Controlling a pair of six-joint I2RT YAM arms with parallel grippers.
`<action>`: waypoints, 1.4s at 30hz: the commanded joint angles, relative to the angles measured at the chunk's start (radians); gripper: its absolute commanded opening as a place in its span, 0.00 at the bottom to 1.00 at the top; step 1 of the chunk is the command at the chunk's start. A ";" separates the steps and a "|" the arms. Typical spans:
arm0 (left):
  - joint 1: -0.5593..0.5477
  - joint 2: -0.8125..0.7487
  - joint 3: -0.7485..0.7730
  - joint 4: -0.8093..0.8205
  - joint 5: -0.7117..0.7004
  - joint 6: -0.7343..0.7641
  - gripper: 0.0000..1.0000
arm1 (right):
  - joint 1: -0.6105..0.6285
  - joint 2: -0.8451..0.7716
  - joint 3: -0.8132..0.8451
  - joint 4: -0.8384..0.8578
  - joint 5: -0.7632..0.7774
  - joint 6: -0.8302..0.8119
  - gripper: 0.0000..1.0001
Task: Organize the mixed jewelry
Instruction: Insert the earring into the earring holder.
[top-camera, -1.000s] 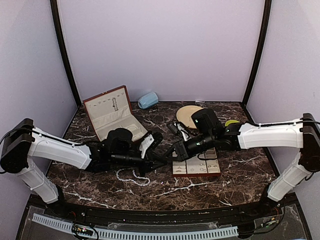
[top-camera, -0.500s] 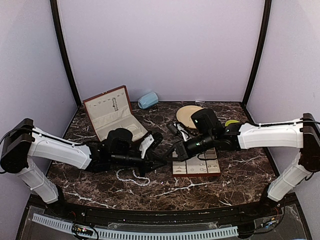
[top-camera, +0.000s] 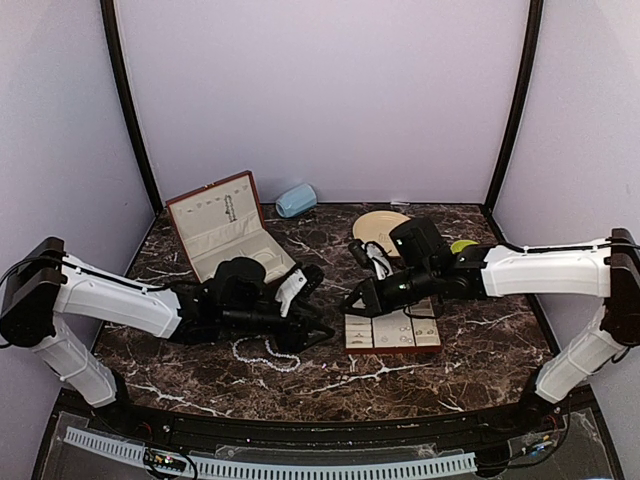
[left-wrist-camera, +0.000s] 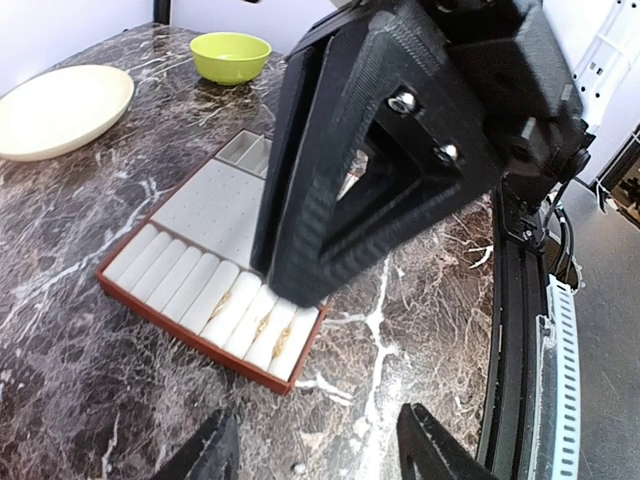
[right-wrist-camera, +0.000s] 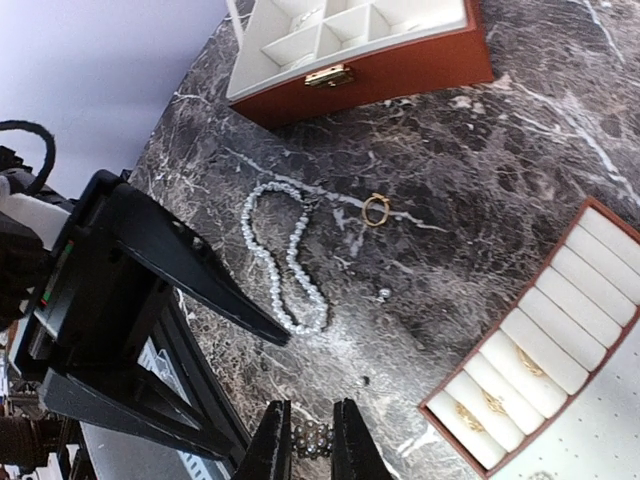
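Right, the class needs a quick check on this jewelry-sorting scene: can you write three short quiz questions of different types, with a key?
1. True or false: the pearl strand lies on the bare table, outside the red-brown box.
2. Which jaws stand wide apart? A: left gripper. B: right gripper. C: both.
3. Fill in: the small bowl near the cream plate is ____ in colour.

Key: 1 true. 2 A; the right gripper is closed on a small beaded piece. 3 green.
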 joint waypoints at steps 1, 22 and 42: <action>0.019 -0.096 -0.023 -0.082 -0.090 0.027 0.58 | -0.038 -0.059 -0.064 -0.007 0.068 0.015 0.07; 0.584 -0.320 0.179 -0.441 0.022 -0.026 0.65 | -0.009 -0.038 -0.154 -0.124 0.304 0.013 0.08; 0.610 -0.303 0.152 -0.450 0.041 -0.017 0.66 | 0.037 0.044 -0.112 -0.137 0.364 -0.004 0.08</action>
